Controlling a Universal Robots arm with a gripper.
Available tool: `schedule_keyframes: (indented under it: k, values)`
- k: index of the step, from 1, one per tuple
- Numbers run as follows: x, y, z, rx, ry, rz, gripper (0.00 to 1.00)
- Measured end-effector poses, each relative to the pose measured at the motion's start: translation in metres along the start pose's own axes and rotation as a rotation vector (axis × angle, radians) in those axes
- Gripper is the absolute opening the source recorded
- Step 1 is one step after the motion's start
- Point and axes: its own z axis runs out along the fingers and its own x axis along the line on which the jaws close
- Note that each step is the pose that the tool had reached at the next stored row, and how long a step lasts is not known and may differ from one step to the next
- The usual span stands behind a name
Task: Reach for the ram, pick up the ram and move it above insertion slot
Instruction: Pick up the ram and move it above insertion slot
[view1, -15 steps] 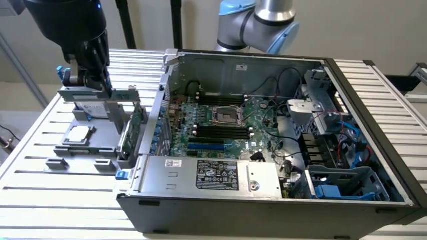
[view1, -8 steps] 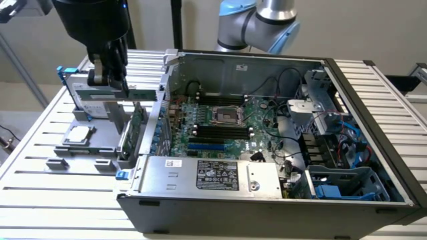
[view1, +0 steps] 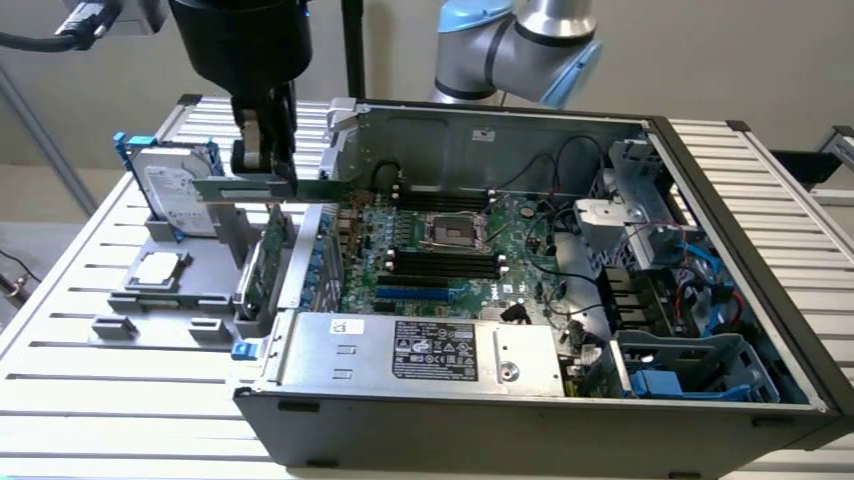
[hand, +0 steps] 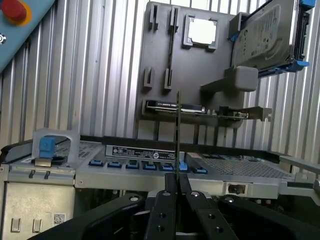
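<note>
Exterior view and wrist view of an open computer case (view1: 747, 300) lying on a slatted metal worktop (view1: 80, 390). The gripper (view1: 264, 160) hangs over the case's edge on the exterior view's left, its fingers (hand: 165, 207) pinching the ram (view1: 267, 189), a long thin green stick held level above the worktop and clear of the case floor; in the wrist view the ram (hand: 178, 135) appears edge-on as a thin line rising from between the fingers. Inside the case lie a green motherboard (view1: 454, 255) with a square processor socket (view1: 451, 232) at its middle, dark memory slots (view1: 438, 265) just beside the socket, a grey power supply (view1: 427, 350) with a printed label along the near wall, and a bundle of cables (view1: 667, 270) with blue plastic drive brackets (view1: 667, 385) toward the exterior view's right. Beside the case, on the exterior view's left, a grey parts holder (view1: 160, 290) carries a hard drive (view1: 174, 190) standing upright in a blue frame, a processor chip (view1: 158, 268) lying flat in a recess, and a green expansion card (view1: 274, 255) standing on edge near the case wall.
</note>
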Motion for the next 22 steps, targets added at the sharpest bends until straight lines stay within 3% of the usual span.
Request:
schedule_keyframes:
  k: [13,22]
  values:
    - [0.004,-0.0577,-0.0022,-0.0016,-0.0012,-0.002,0.13]
    - [-0.006,-0.0930,-0.0002,-0.0015,-0.0013,-0.002,0.13]
